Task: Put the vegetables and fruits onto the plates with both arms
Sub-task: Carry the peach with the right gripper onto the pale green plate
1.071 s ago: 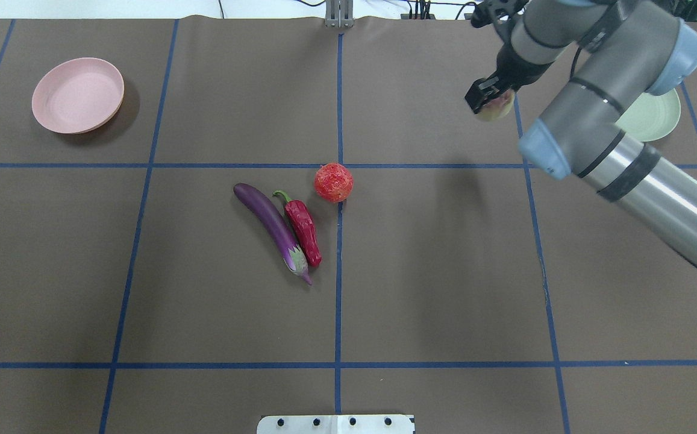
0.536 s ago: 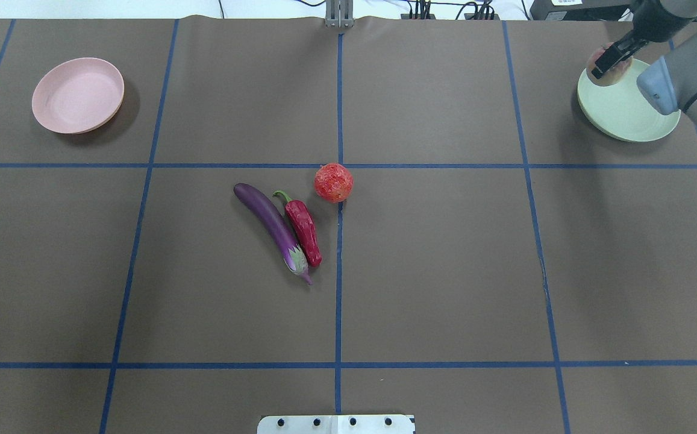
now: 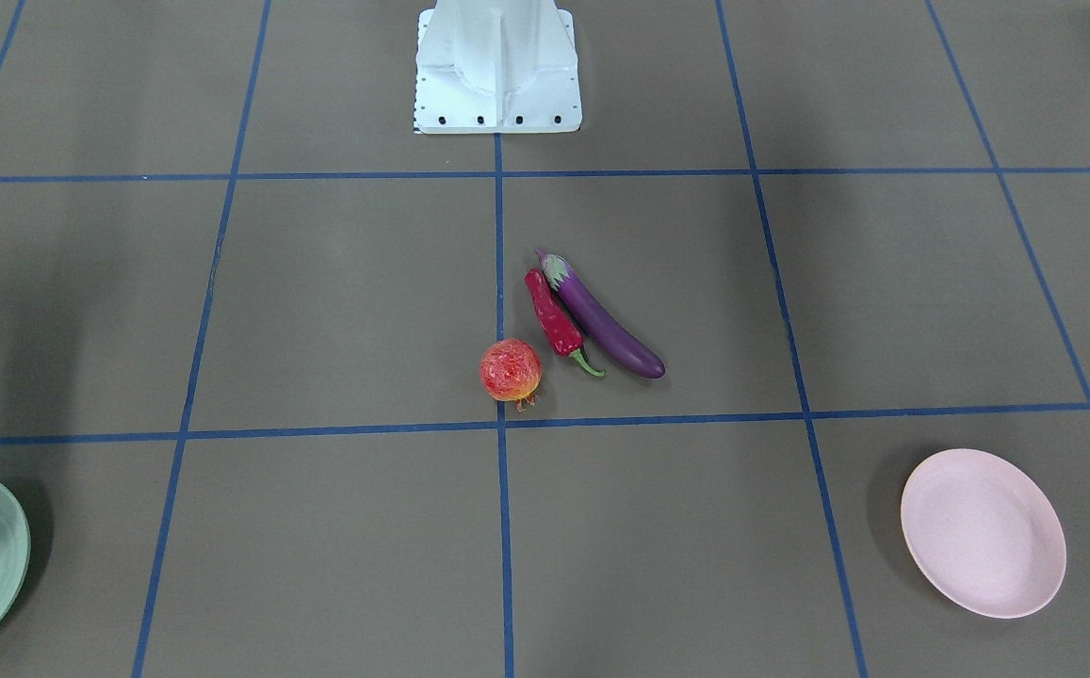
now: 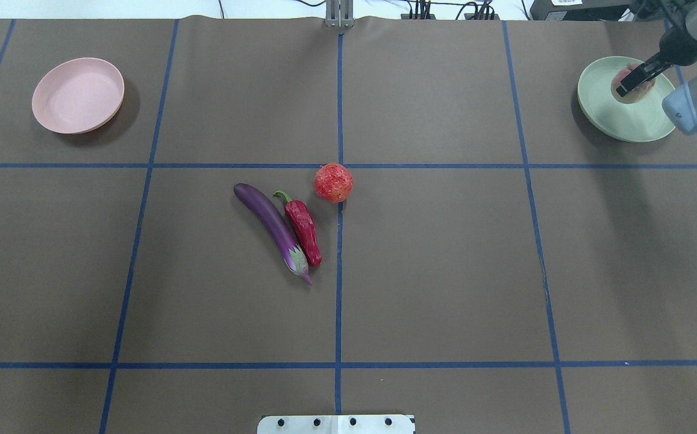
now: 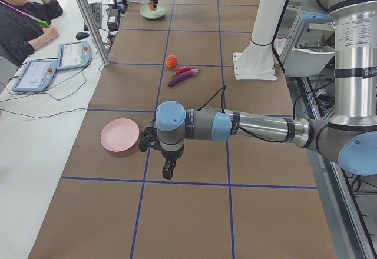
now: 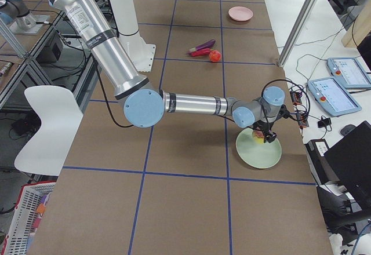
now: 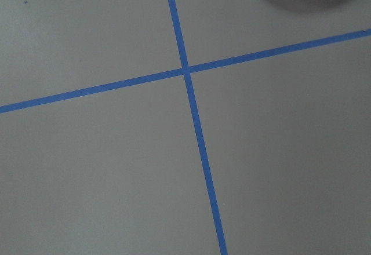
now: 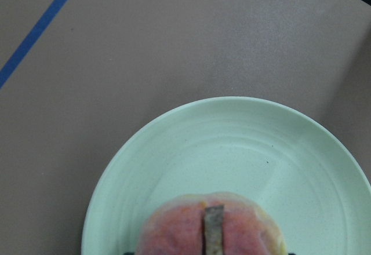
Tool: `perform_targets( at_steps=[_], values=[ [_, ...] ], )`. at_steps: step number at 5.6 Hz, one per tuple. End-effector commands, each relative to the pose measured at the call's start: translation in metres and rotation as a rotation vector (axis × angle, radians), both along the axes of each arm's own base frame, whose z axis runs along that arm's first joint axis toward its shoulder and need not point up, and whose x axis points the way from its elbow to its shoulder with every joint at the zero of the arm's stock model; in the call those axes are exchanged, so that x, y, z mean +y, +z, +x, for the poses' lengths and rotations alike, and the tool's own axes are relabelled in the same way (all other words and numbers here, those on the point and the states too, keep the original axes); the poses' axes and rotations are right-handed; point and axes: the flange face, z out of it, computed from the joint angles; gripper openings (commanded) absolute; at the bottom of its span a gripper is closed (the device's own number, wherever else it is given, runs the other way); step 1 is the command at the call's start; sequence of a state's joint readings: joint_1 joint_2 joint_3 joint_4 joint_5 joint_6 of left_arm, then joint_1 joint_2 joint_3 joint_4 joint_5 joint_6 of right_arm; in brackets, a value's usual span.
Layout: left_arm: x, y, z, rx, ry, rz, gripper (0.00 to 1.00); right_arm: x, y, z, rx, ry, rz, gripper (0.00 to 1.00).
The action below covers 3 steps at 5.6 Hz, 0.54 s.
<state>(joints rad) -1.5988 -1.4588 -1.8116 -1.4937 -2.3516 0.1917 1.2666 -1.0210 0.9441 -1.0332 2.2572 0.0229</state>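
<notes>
My right gripper [image 4: 632,83] is shut on the yellow-pink peach [image 4: 624,76] and holds it just over the mint green plate [image 4: 619,117]. The right wrist view shows the peach [image 8: 174,232] low over that plate [image 8: 232,145]. The purple eggplant [image 4: 270,226], the red chili [image 4: 303,229] and the pomegranate [image 4: 334,182] lie together at the table's middle. The pink plate [image 4: 77,94] stands empty at the far left. My left gripper [image 5: 166,168] shows only in the exterior left view, over the table beside the pink plate [image 5: 119,136]; I cannot tell whether it is open.
The white base block [image 3: 497,66] stands at the robot's edge of the table. Blue tape lines [image 4: 338,271] divide the brown mat into squares. An operator [image 5: 23,12] and tablets [image 5: 72,55] are at a side bench beyond the table.
My right arm has carried the peach to the right, from over the mat to above the mint green plate, and has come lower over it. Eggplant, chili and pomegranate have not moved.
</notes>
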Motion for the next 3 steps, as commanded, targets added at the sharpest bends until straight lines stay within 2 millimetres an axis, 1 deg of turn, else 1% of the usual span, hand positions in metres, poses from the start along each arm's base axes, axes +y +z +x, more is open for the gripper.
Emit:
perform_targets(
  at_steps=[1,2,3],
  values=[
    [0.0,0.0,0.0,0.0,-0.001,0.0,1.0,-0.004,-0.072,-0.009,-0.071,0.116,-0.018,0.99],
    [0.0,0.0,0.0,0.0,0.0,0.0,1.0,0.011,-0.127,-0.04,-0.103,0.121,-0.033,0.99],
    [0.0,0.0,0.0,0.001,0.0,0.003,1.0,0.023,-0.169,-0.058,-0.12,0.107,-0.027,0.99]
  ],
)
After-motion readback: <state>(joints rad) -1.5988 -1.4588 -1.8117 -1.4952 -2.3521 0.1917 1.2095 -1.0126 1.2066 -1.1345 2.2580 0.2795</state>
